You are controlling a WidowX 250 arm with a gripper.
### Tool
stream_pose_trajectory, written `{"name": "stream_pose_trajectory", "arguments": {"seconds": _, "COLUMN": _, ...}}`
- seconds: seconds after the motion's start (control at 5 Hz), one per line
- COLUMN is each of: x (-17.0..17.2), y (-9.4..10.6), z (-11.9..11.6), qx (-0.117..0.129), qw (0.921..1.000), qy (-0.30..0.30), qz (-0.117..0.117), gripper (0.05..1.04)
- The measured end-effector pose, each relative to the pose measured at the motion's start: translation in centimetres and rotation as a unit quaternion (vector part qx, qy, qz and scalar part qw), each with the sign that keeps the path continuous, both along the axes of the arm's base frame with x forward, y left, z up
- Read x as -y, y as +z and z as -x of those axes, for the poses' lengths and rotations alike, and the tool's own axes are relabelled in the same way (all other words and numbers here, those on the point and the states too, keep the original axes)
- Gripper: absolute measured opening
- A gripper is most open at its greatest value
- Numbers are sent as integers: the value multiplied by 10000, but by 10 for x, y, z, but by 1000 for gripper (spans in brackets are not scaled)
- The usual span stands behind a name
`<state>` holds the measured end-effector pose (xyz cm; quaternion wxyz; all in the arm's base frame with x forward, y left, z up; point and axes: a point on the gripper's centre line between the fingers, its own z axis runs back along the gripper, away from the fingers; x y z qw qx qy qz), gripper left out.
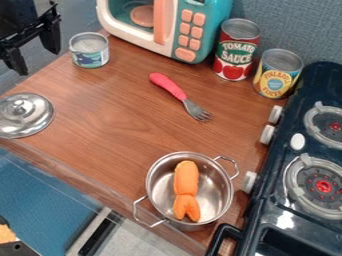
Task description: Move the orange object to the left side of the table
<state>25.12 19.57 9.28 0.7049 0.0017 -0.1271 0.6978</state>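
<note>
We'd pinch the orange toy point(186, 181), likely light and soft, mid-body; our gripper point(39, 63) gapes wide, empty.

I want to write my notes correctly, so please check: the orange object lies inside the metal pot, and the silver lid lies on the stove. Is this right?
Not quite: in the camera view, the silver lid lies on the left side of the wooden tabletop, opposite the stove. The orange object is indeed inside the metal pot.
</note>
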Motion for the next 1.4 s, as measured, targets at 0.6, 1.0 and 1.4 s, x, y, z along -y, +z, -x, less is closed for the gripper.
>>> {"name": "stream_pose_trajectory", "arguments": {"seconds": 0.6, "x": 42, "y": 6, "z": -2, "qx": 105, "qw": 9985, "qy": -527, "qz": 63, "gripper": 1001}}
{"name": "stream_pose_trajectory", "arguments": {"seconds": 1.0, "x": 145, "y": 19, "z": 1, "qx": 381, "qw": 9720, "qy": -2303, "qz": 247, "gripper": 1001}}
{"name": "stream_pose_trajectory", "arguments": {"seconds": 1.4, "x": 233, "y": 4, "z": 2, "qx": 312, "qw": 9276, "qy": -3692, "qz": 470, "gripper": 1001}}
